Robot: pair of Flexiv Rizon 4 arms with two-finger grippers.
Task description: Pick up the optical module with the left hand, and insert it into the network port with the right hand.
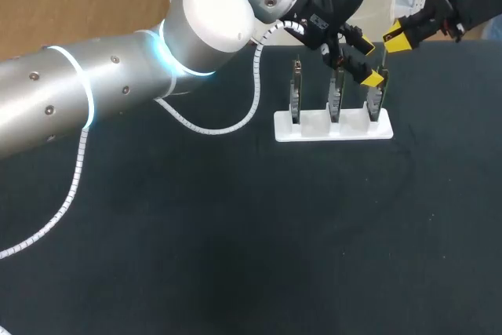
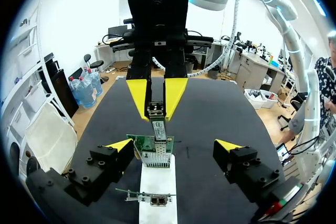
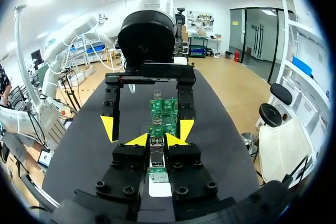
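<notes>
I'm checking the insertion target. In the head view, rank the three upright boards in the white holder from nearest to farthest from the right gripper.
1. Right-end board, beside the right gripper.
2. Middle board, holder's centre.
3. Left-end board, farthest left.

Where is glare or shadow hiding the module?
Head view: the black table hides shadows, and a ring on the left arm glows blue. Left wrist view: even light, the module plain in the right hand. Right wrist view: no glare on it either.
</notes>
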